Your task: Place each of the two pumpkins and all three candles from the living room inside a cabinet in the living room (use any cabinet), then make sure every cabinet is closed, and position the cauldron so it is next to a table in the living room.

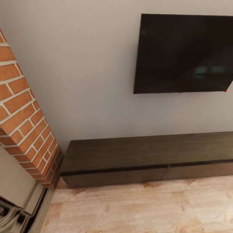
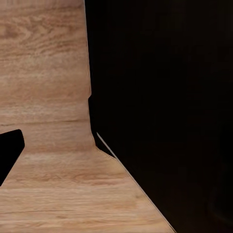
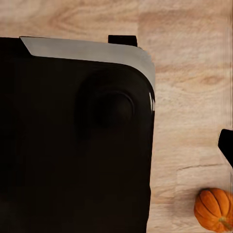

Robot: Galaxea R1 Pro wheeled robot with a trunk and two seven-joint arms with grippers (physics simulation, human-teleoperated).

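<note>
The cabinet (image 1: 145, 160) runs along the base of the wall in the head view, from about 7 o'clock to 3 o'clock of the frame centre. Both visible drawer fronts sit flush with the body, so the cabinet reads as closed. Its top surface is bare.

One pumpkin (image 3: 213, 209) lies on the wooden floor (image 3: 189, 145) in the right wrist view, at about 5 o'clock, cut by the frame edge. It is apart from the large black body of the robot base (image 3: 73, 145), which has a grey upper edge.

A dark television (image 1: 184, 53) hangs on the pale wall (image 1: 81, 81) at 1 o'clock, above the cabinet. A brick fireplace (image 1: 22, 119) stands at 9 o'clock, its lower corner just beside the cabinet's left end.

The left wrist view shows floor and a black mass. Gripper state: cannot be determined for the left gripper or the right gripper; only dark slivers appear at the frame edges.
</note>
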